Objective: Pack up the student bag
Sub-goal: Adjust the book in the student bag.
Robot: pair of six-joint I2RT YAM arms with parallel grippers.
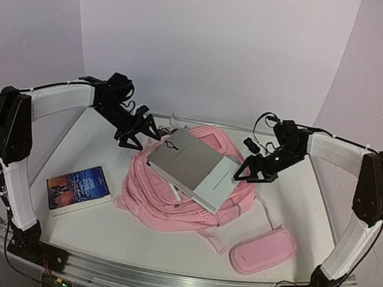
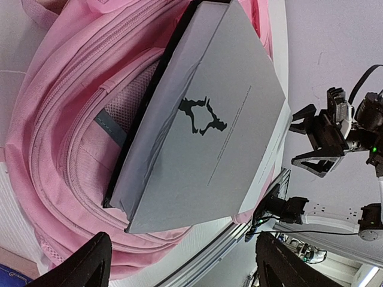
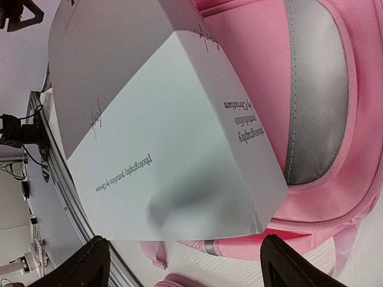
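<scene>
Case (image 1: 263,250) sits up front, bag (image 1: 160,214) mid-way on the surface (image 1: 85,136) with a grey book (image 1: 189,161) half out of its mouth. Left pincer (image 1: 134,137) and right pincer (image 1: 252,170) both gape wide, empty, flanking it. Looks like the book-stowing step; next needs a shove deeper in.

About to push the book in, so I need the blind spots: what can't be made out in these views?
- Opening of the bag: top view, the book lies over it, so how wide it gapes is hidden.
- Inside of the bag: left wrist view, book and shadow hide nearly all of it.
- Title of the blue book: left wrist view, cut off by the corner.
- The pencil case: right wrist view, cut off by the bottom edge.
</scene>
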